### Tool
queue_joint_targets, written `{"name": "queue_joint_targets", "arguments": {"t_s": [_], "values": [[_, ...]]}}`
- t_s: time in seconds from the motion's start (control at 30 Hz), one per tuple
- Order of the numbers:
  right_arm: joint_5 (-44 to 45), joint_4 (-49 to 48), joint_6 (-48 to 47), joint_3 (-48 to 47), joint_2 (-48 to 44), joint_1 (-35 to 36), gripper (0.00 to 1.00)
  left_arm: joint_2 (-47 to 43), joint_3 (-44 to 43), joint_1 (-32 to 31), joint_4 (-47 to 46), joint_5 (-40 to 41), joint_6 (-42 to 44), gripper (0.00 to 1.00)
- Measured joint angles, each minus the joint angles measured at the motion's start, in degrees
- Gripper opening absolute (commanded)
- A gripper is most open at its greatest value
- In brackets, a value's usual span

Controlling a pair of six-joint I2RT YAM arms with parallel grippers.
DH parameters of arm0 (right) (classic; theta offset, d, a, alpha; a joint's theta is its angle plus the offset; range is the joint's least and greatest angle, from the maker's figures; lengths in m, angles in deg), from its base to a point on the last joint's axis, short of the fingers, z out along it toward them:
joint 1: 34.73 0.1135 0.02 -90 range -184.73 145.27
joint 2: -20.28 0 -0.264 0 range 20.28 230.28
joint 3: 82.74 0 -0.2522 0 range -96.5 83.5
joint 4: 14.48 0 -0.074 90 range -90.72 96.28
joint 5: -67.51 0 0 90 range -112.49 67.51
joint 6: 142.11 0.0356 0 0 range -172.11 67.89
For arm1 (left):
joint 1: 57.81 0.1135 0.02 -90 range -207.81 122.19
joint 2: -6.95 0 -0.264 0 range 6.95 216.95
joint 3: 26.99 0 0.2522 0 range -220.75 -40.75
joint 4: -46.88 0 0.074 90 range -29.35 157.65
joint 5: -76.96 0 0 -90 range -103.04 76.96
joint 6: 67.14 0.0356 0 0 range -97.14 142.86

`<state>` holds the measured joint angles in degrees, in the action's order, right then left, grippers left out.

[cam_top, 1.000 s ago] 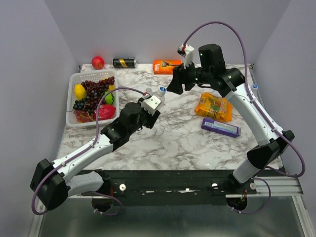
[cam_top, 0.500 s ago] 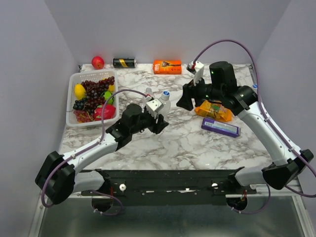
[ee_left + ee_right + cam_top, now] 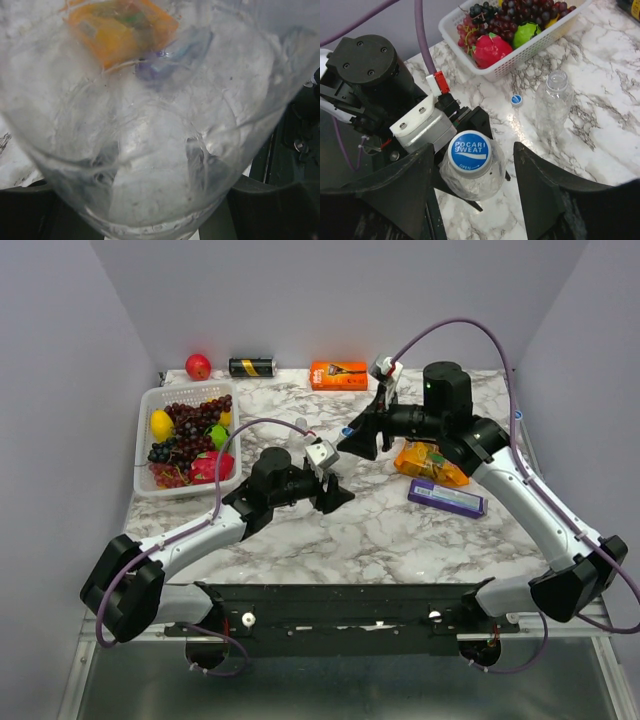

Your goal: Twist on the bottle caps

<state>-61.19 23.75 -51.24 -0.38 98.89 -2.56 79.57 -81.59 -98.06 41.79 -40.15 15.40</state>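
left gripper [image 3: 333, 496] clamped a clear bottle [image 3: 475, 182] at lower centre of the right wrist view, blue cap [image 3: 470, 151] on its neck. right gripper [image 3: 357, 437] stood wide, fingers [image 3: 395, 195] flanking the cap, not touching.

Only readable print I can spot is on the blue bottle cap [image 3: 470, 152] topping the clear bottle [image 3: 476, 184] in the right wrist view: white letters say "POCARI SWEAT", with a small "OPEN" and an arrow underneath. The black-and-gold can [image 3: 252, 367], orange box [image 3: 338, 374] and purple bar [image 3: 447, 498] have printing too, but it's way too blurry to read.
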Motion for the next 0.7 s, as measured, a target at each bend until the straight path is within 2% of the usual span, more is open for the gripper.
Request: {"name": "queue_joint_targets", "arguments": {"t_s": [0.1, 0.17, 0.2, 0.33, 0.43, 0.47, 0.5, 0.7], "values": [[0.0, -2.3, 0.9, 0.5, 0.5, 0.0, 0.64, 0.1, 0.0, 0.0, -0.4, -0.9, 0.1, 0.00], [0.2, -3.8, 1.4, 1.0, 0.8, 0.0, 0.51, 0.1, 0.0, 0.0, -0.4, -1.4, 0.1, 0.00], [0.3, -4.4, 1.6, 1.0, 1.0, 0.0, 0.41, 0.1, 0.0, 0.0, -0.4, -1.5, 0.1, 0.00], [0.2, -5.9, 2.3, 1.0, 2.0, 0.3, 0.19, 0.5, -0.1, 0.3, -0.2, -1.6, -0.8, 0.00], [0.0, -6.3, 2.1, 1.0, 2.4, 0.3, 0.11, 0.6, -0.1, 0.4, -0.1, -1.3, -1.2, 0.68], [0.2, -6.4, 1.7, 1.0, 2.4, 0.3, 0.10, 0.6, -0.1, 0.4, 0.1, -1.0, -1.2, 0.94], [0.3, -6.4, 0.9, 1.0, 2.4, 0.3, 0.08, 0.6, -0.1, 0.4, 0.2, -0.7, -1.1, 0.99], [3.8, -7.7, -5.6, 1.0, 3.5, -0.5, 0.05, 0.0, -2.7, 0.7, 6.8, 7.1, 1.2, 0.99]]}}
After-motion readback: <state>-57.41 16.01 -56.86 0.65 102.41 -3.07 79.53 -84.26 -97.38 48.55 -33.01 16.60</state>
